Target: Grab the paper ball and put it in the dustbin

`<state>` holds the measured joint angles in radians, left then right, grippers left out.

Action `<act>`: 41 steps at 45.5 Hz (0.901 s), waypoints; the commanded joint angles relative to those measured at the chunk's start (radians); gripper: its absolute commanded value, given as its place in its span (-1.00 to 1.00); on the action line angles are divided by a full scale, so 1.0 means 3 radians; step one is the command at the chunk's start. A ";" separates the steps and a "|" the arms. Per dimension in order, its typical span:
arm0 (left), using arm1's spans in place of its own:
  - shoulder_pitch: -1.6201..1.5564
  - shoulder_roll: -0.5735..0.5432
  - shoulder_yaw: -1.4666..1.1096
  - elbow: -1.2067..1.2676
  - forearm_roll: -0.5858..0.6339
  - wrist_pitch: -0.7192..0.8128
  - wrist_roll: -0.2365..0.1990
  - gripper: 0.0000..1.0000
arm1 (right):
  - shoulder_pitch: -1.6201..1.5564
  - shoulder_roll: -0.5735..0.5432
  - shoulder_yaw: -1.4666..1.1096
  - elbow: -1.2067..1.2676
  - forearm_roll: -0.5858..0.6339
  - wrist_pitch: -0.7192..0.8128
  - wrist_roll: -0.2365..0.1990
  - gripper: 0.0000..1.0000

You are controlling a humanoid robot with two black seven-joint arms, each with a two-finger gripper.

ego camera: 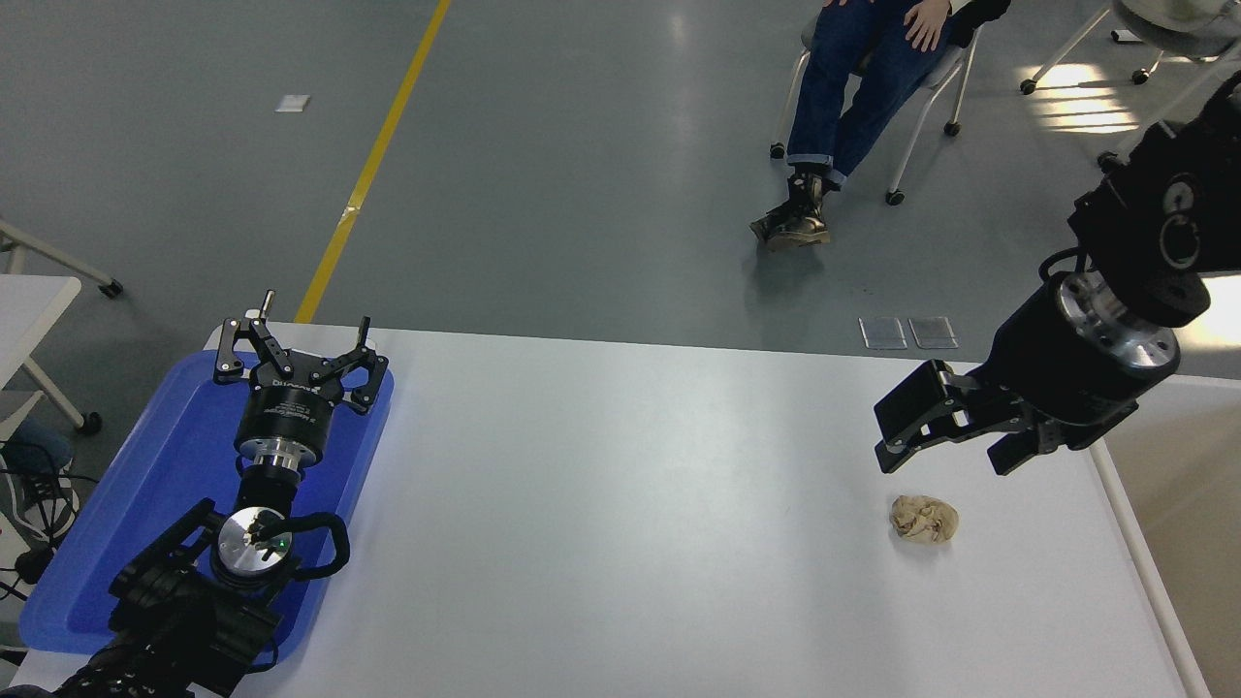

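A flat blue tray lies at the lower left of the frame on the white table, and the left arm sits parked over it, its gripper pointing toward the table's far edge with the fingers spread wide and nothing between them. Beyond the table, at the top of the frame, a person sits on a chair, legs stretched out over the grey floor, well clear of the tabletop. A yellow floor line runs diagonally through the upper left. Two small clear plates lie on the floor just past the table's far edge.

The paper ball rests on the table at the lower right of the frame, a tan crumpled lump with bare white surface all around it. The right arm comes in from the right edge, and the right gripper hangs well above the ball, its fingers parted with a clear gap, gripping nothing and not touching the paper.

Nothing stands between gripper and ball. The table's right edge runs close by the ball; past it, at the far right, shows the dustbin with its white rim and beige inner wall. The middle of the table is open.
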<state>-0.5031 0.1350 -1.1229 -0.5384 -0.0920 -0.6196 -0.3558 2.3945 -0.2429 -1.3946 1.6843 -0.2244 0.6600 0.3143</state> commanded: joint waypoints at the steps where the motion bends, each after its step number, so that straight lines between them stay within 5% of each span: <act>1: 0.0000 0.0000 0.0000 0.0000 0.0000 0.0000 -0.0005 1.00 | -0.0026 0.0032 0.0021 -0.0015 0.0002 -0.0011 -0.0005 1.00; 24: 0.0000 0.0000 0.0000 0.0000 0.0000 0.0000 0.0000 1.00 | -0.0230 0.0007 0.0047 -0.0046 -0.0009 -0.0052 0.0000 1.00; 41: 0.0000 0.0000 0.0000 0.0000 0.0000 0.0000 0.0000 1.00 | -0.0741 -0.0105 0.0062 -0.0250 -0.0223 -0.0543 0.0000 1.00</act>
<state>-0.5031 0.1350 -1.1229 -0.5384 -0.0920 -0.6197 -0.3556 2.2714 -0.2589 -1.3805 1.6521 -0.2446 0.5855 0.3149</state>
